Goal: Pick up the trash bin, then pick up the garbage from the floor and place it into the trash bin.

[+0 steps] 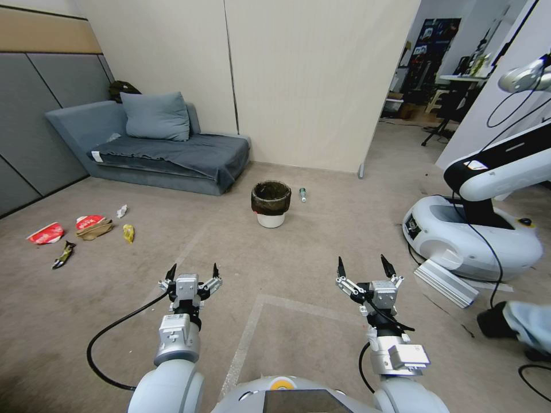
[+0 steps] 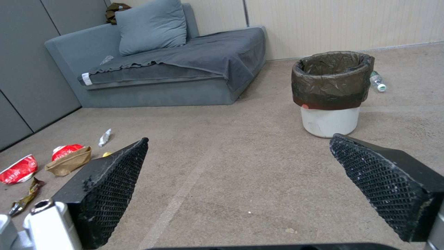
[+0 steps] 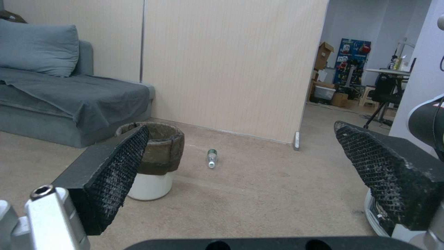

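Note:
The trash bin [image 1: 270,204], white with a dark liner bag over its rim, stands upright on the carpet ahead near the wall; it shows too as the bin [image 2: 330,93] and the bin [image 3: 155,163]. Garbage lies on the floor at the left: red-and-white wrappers [image 1: 46,233], a tan paper bag [image 1: 94,229], a yellow wrapper [image 1: 128,233], a white scrap [image 1: 121,211], a dark wrapper [image 1: 63,254]. A small bottle [image 1: 302,194] lies beside the bin. My left gripper [image 1: 191,274] and right gripper [image 1: 367,268] hang open, empty, well short of the bin.
A grey sofa [image 1: 155,146] with a pillow stands at the back left against the wall. Another white robot base [image 1: 470,235] with cables sits at the right, with a person's shoe [image 1: 496,322] near it. A doorway opens at the back right.

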### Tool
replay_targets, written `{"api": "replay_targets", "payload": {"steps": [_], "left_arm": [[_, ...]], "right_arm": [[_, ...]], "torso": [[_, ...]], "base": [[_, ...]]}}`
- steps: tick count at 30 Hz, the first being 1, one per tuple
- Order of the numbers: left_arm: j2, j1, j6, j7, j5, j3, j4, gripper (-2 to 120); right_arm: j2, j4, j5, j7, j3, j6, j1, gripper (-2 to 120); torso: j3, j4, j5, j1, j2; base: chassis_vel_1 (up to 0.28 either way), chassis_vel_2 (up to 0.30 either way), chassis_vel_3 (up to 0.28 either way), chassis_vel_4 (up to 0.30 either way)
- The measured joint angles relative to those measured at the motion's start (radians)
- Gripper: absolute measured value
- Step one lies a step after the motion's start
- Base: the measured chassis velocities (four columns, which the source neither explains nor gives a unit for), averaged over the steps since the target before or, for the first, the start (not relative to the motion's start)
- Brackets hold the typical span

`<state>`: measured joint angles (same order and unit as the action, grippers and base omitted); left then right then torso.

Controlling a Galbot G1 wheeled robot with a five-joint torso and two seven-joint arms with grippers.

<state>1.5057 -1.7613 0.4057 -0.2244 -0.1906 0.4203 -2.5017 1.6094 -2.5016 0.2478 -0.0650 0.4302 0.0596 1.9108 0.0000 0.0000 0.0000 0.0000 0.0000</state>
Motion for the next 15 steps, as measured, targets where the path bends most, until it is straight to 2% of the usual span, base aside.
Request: {"api": "replay_targets", "payload": {"steps": [11, 15], "left_arm": [[-0.002, 0.004, -0.007, -0.006, 0.002, -0.002, 0.001, 100], [-0.001, 0.007, -0.010, -0.012, 0.003, -0.006, 0.001, 100]], "right_arm": [[-0.001, 0.001, -0.001, 0.000, 0.000, 0.004, 0.000, 100], [-0.001, 0.001, -0.001, 0.000, 0.000, 0.004, 0.000, 100]], "torso": [[0.000, 0.0000, 0.0001, 0.000, 0.000], [0.000, 0.0000, 0.0000, 0.000, 0.000]], "base": [[0.000, 0.000, 0.000, 0.000], [-0.071, 0.054, 0.049, -0.067]]}}
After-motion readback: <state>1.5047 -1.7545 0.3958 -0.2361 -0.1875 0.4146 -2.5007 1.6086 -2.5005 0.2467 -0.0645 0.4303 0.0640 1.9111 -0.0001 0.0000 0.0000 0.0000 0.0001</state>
